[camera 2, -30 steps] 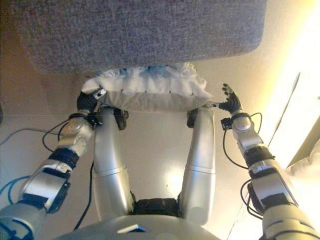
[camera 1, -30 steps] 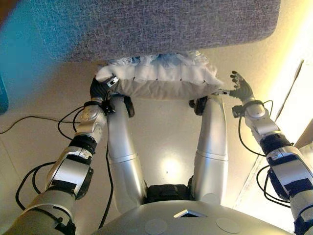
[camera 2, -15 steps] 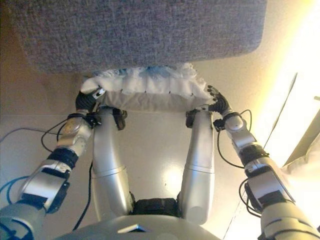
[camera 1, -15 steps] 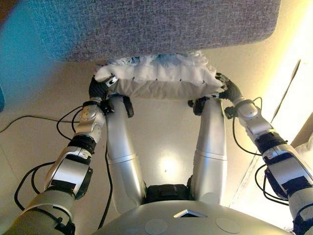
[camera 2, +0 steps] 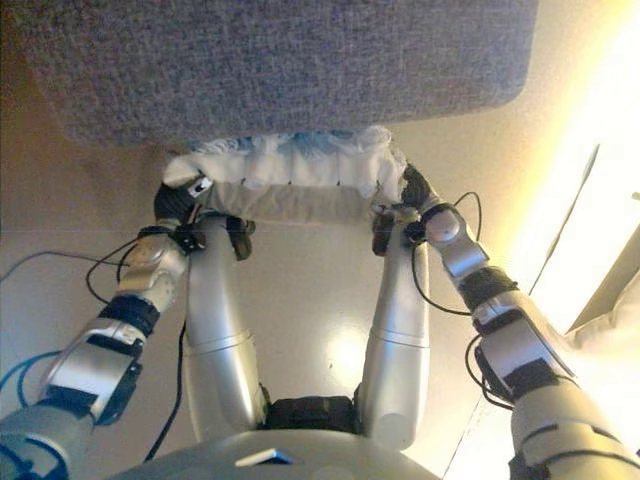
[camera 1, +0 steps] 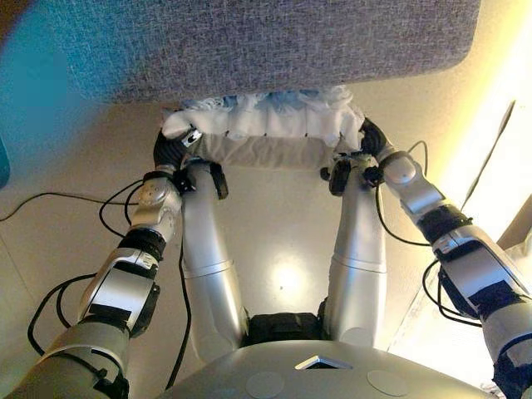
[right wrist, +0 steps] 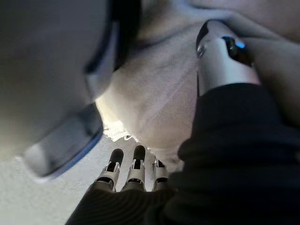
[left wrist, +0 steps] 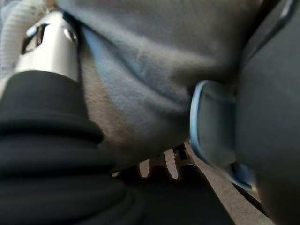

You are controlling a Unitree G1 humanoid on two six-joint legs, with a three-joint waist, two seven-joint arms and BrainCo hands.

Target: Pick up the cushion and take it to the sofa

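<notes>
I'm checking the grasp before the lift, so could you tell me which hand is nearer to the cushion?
Neither is nearer: the left hand is open around the cushion's left end and the right hand presses against its right end, so both touch it.

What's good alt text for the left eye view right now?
Seen from above, both robot hands press against the ends of a white, frilly-edged cushion, the left hand at its left end and the right hand at its right. The cushion lies against the front edge of a grey fabric sofa that fills the top of the view, over a pale floor.
</notes>
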